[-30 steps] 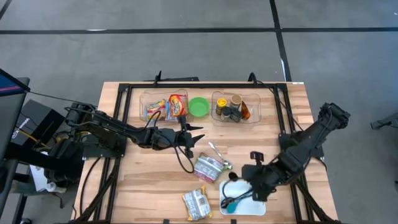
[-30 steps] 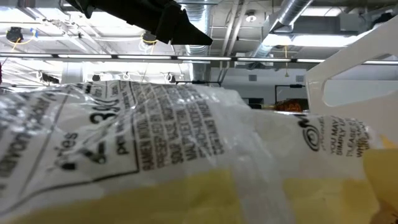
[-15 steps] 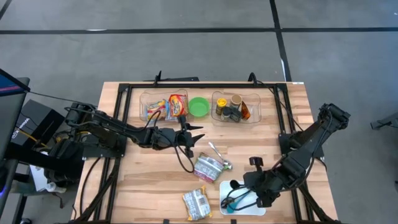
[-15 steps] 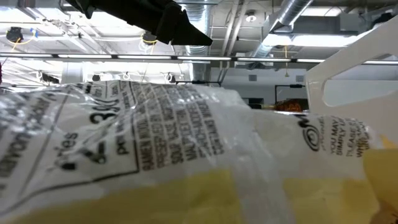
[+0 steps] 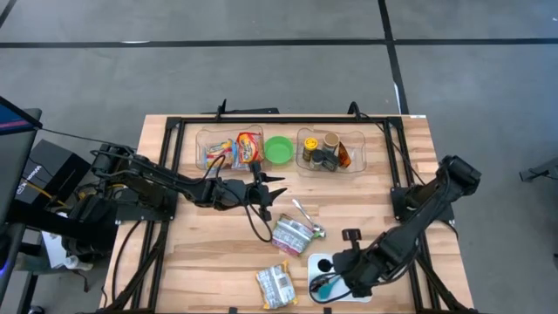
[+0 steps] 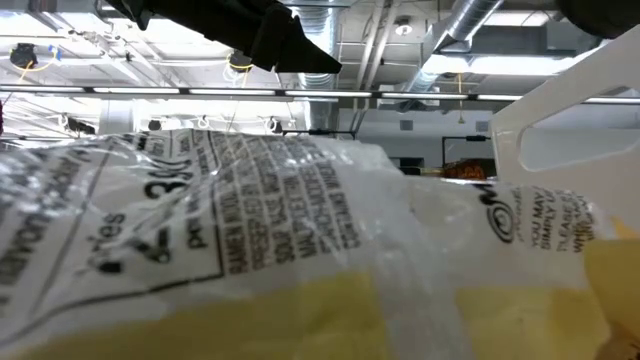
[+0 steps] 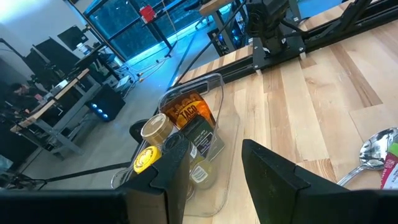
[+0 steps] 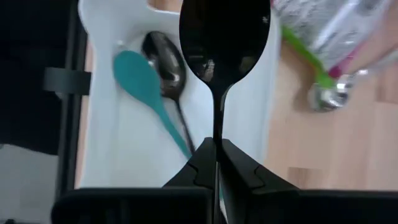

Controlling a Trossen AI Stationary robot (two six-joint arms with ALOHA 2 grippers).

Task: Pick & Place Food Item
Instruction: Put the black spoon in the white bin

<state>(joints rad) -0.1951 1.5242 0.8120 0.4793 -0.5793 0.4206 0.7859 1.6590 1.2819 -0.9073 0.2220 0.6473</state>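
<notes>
Down at the near edge of the table, the white tray (image 5: 359, 292) holds a teal spoon (image 8: 149, 93) and a dark metal spoon (image 8: 163, 55) lying side by side. Over it hangs the right gripper (image 8: 217, 160), fingers pinched tight on the handle of a black spoon (image 8: 224, 34) whose bowl points out above the tray. Just left of the tray lies a yellow snack packet (image 5: 276, 284); beyond the tray sits a crumpled foil packet (image 5: 293, 234) with a silver spoon (image 5: 305, 215) beside it. Farther back from the tray stand two clear bins — one with bright snack packs (image 5: 236, 148), one with spice jars and a taco packet (image 7: 186, 115) — and a green bowl (image 5: 279, 149) between them. The left gripper (image 5: 277, 190) hovers short of those bins, fingers parted and holding nothing.
</notes>
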